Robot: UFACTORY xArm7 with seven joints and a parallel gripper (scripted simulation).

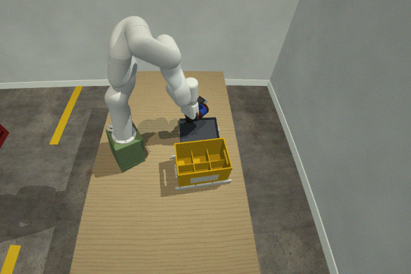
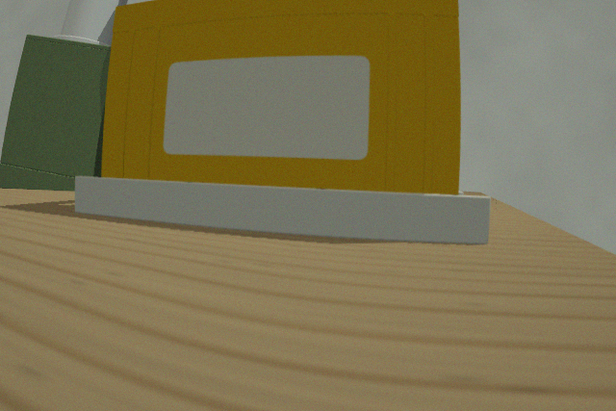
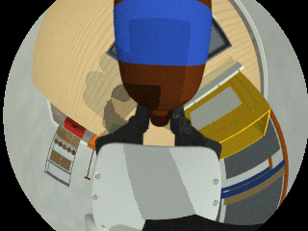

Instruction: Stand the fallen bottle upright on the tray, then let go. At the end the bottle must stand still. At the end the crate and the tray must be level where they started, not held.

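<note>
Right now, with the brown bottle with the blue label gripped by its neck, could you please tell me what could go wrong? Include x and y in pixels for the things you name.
The brown bottle with the blue label (image 1: 203,109) (image 3: 161,40) is held only at its narrow neck, so it might swing or slip. It also shows partly past the dark rectangular tray's (image 1: 199,129) edge, so lowering it here could catch the rim.
</note>
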